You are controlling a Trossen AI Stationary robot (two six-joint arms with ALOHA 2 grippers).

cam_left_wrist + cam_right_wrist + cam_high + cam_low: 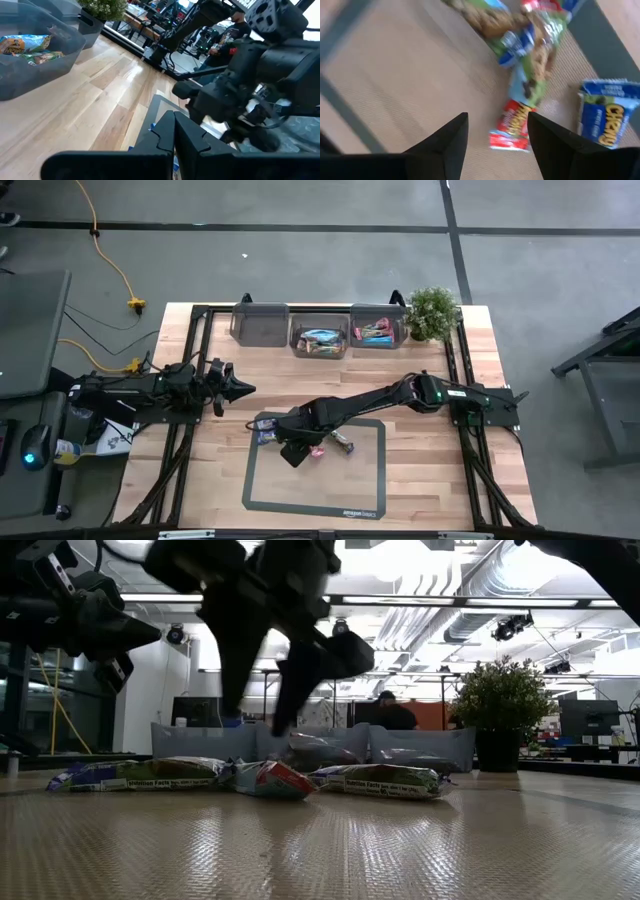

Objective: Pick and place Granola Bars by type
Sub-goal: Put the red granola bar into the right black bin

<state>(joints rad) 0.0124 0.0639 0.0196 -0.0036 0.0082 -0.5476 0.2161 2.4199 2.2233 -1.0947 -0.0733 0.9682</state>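
Right gripper (497, 131), dark fingers spread, nothing between them, hangs over red-ended shiny granola bar (512, 131) on grey mat (365, 480), probably lined up to pick it. Blue-wrapped bar (605, 120) just beside. Sorted bars lie in clear grey bins (320, 340) at table's far edge. Left gripper (240, 388) pressed together, parked at left.

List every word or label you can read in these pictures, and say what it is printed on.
"Chewy": on the blue bar beside the open right gripper.
"amazonbasics": probably, on the mat's front edge; tiny.
Red-ended bar: yellow lettering, blurred.
Bars in the low view: print unreadable.
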